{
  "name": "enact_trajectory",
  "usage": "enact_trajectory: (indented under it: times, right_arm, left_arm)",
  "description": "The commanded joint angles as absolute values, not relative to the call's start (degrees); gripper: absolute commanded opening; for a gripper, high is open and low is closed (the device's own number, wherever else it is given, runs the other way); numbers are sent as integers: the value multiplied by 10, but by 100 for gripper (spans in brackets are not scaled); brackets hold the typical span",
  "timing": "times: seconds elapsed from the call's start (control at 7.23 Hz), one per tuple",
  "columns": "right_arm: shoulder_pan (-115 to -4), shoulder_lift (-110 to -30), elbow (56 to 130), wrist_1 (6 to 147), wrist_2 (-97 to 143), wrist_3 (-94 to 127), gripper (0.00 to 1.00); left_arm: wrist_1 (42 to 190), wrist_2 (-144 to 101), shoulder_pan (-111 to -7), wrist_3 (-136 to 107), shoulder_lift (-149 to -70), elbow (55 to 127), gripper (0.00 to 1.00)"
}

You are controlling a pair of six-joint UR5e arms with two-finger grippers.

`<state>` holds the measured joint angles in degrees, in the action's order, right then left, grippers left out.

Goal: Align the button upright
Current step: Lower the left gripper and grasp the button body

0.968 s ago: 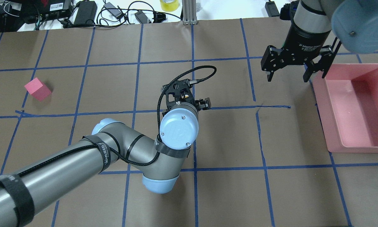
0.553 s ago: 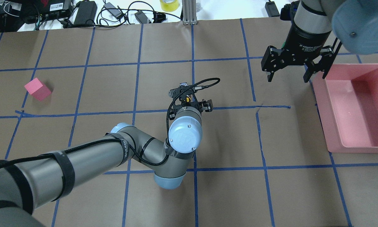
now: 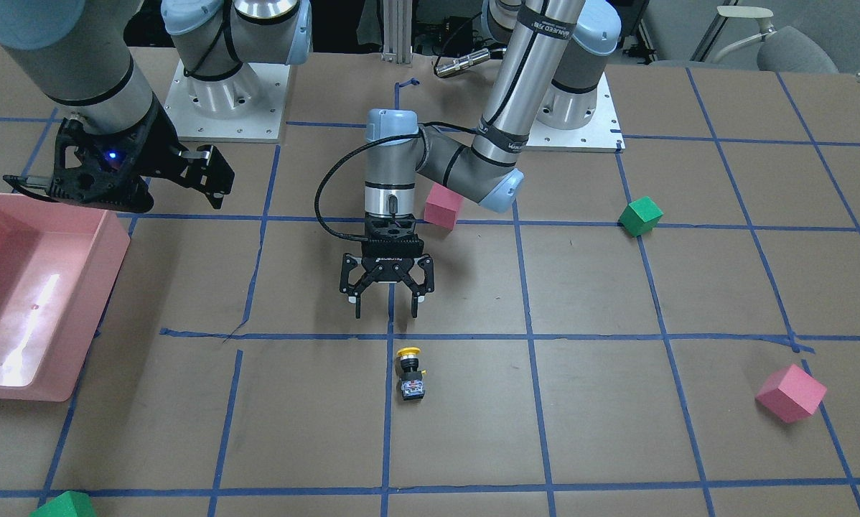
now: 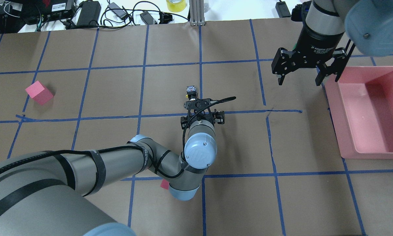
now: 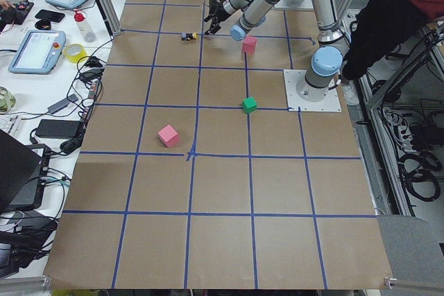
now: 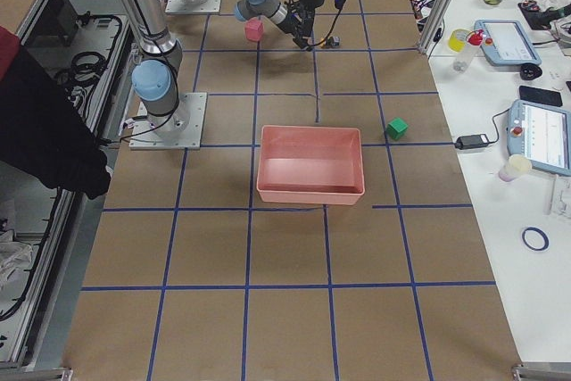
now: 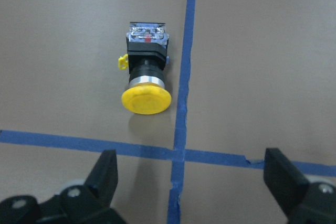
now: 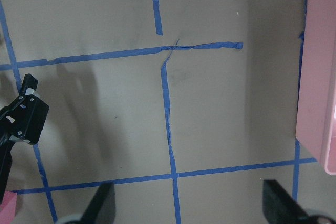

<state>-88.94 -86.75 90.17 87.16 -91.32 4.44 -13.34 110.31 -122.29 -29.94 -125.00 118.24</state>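
Note:
The button [image 3: 409, 373] lies on its side on the brown paper, next to a blue tape line. Its yellow cap [image 7: 146, 99] points toward the robot and its greyish base [image 7: 147, 34] points away. From above, the button [image 4: 190, 90] shows just beyond my left gripper [image 4: 201, 113]. The left gripper [image 3: 385, 310] hangs open a short way behind the cap, tilted down toward it at a slant, with nothing between its fingers [image 7: 105, 174]. My right gripper [image 4: 301, 80] is open and empty, far off beside the pink bin.
A pink bin [image 4: 334, 111] stands at the table's right edge. One pink cube [image 4: 39, 92] sits far left, and another [image 3: 442, 206] lies under the left arm's elbow. Two green cubes [image 3: 640, 215] [image 3: 64, 505] lie elsewhere. Cables and power bricks [image 4: 88, 13] line the far edge.
The left gripper, earlier right over the button, has drawn back toward the robot's base. The button now lies uncovered beyond it. The right arm has not moved.

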Motion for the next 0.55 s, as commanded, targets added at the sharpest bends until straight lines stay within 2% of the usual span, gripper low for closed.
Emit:
enact_trajectory:
  times: [0.0, 0.41]
  right_arm:
    - [-889, -868, 902, 873, -913, 43, 100]
    - [-889, -872, 900, 872, -925, 40, 100]
  left_arm:
    - [-140, 1104, -1224, -270, -1259, 1160, 96]
    - [-145, 1096, -1192, -237, -1267, 1152, 97]
